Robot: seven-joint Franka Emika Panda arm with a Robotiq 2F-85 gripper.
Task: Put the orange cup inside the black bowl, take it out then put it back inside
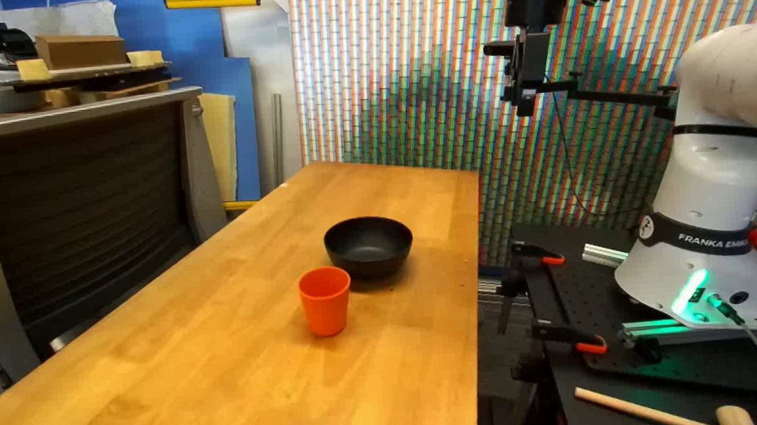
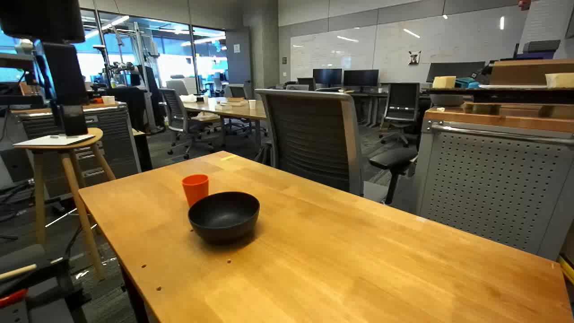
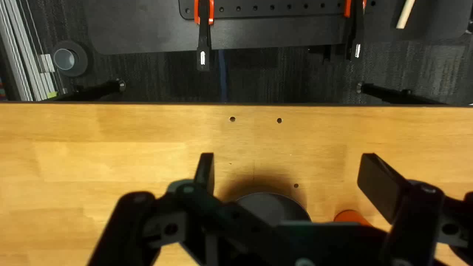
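Nearest in an exterior view, the wooden table (image 1: 392, 380) is stretching away, and the orange cup (image 1: 326, 314) is standing upright on it, its mouth facing up and its long axis running vertically. The cup is showing a plain bright orange surface, round, tapering towards a narrower base, with an inner wall of the same colour. Just beyond it, the black bowl (image 1: 370, 257) is resting level on its base, smooth and wider than the cup, its bare dark inside showing. The cup is standing outside the bowl, apart from it; a strip of wood is showing between them in the wrist view, where the gripper (image 3: 290, 171) is partly covering both. Its fingers (image 3: 382, 186) are pointing down, spread wide, high above the tabletop. The white robot arm (image 1: 714, 186) is carrying it, and a multicoloured striped backdrop (image 1: 396, 8) is rising behind.
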